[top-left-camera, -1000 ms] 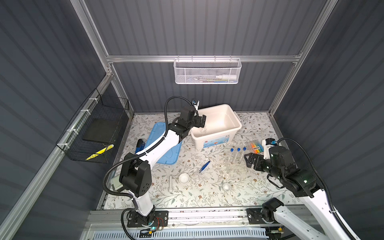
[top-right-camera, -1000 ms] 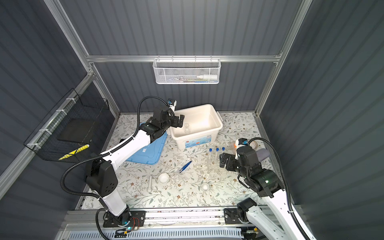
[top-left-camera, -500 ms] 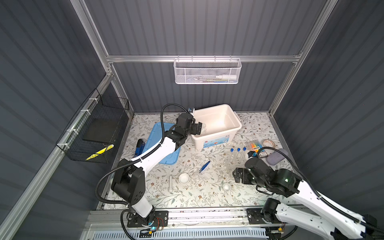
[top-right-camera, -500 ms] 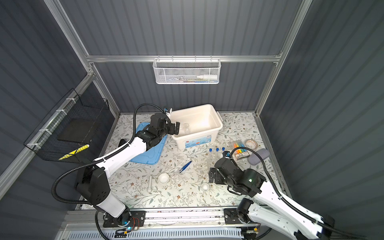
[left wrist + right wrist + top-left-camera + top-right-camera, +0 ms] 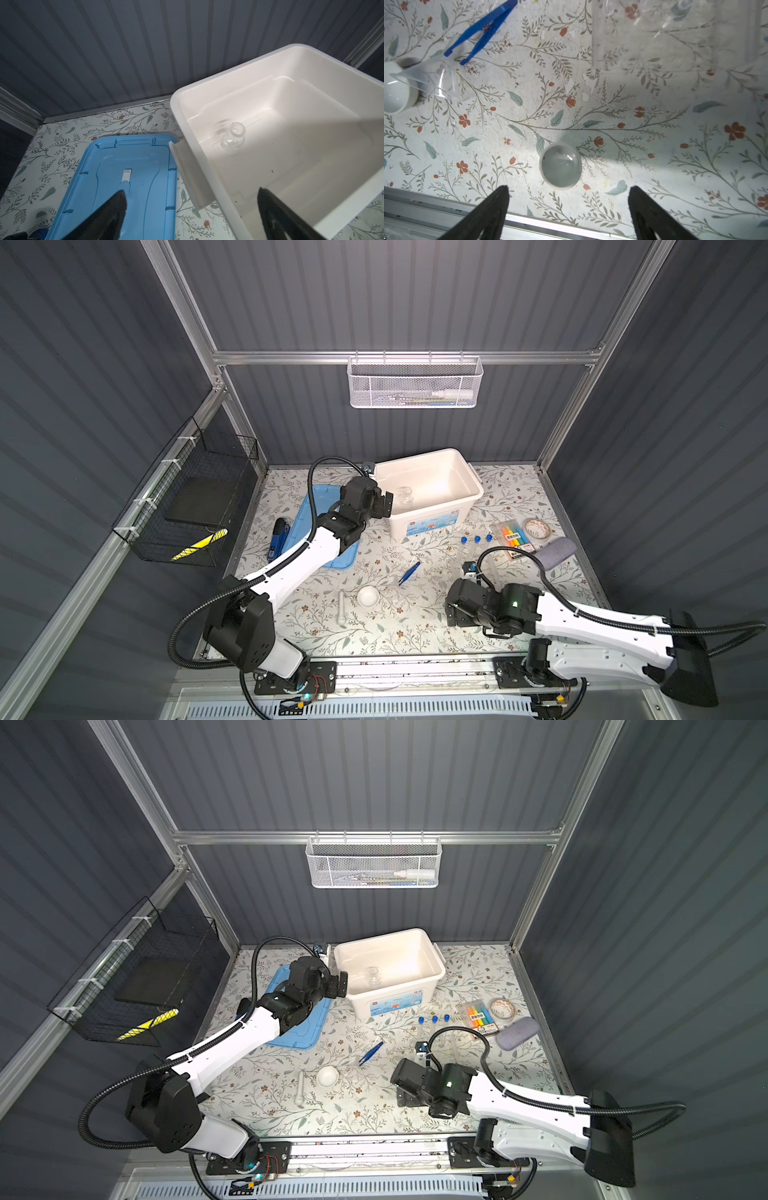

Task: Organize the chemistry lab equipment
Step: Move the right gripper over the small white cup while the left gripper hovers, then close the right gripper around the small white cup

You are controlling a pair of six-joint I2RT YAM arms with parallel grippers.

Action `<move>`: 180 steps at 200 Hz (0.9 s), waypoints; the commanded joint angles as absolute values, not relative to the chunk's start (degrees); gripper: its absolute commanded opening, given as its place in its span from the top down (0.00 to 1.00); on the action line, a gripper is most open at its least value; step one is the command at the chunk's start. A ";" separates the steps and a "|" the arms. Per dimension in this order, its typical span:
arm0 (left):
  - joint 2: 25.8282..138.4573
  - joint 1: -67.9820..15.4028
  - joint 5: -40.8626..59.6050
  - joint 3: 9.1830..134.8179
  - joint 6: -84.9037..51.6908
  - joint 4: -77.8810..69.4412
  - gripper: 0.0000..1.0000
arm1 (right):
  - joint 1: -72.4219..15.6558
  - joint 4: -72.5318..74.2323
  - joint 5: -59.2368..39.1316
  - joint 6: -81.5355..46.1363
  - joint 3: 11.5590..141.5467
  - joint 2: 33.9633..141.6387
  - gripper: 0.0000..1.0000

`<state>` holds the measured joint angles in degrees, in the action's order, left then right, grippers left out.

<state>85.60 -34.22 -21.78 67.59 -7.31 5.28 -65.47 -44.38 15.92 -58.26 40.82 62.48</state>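
Observation:
A small clear glass vessel lies inside the white bin. My left gripper is open and empty, hovering at the bin's left rim. My right gripper is open just above a small white bowl, near the table's front edge; both top views hide that bowl under the arm. A second white bowl, the white pestle and blue tweezers lie mid-table. Three blue-capped test tubes stand in the clear rack.
A blue lid lies left of the bin, with a dark blue stapler beside it. Highlighters, a tape roll and a grey case sit at the right. A clear funnel rests against the second bowl.
My right arm swung from beside the tube rack toward the front edge and came down over the small bowl. My left gripper drew back from over the bin to its left rim.

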 commanded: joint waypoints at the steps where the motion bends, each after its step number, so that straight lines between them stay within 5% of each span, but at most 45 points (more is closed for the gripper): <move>1: 83.73 -34.63 -23.03 66.30 -8.64 6.15 0.00 | -66.18 -41.82 14.84 -57.23 40.37 66.28 0.09; 76: 81.47 -34.63 -23.52 63.34 -10.60 7.12 0.00 | -65.29 -38.95 10.89 -54.22 39.90 73.14 0.14; 99: 81.12 -34.63 -23.65 62.93 -10.80 7.27 0.00 | -63.95 -38.29 9.95 -53.11 39.63 74.35 0.23; 180: 80.53 -34.63 -24.37 62.11 -11.27 7.91 0.00 | -62.29 -36.47 8.00 -50.39 40.09 77.87 0.32</move>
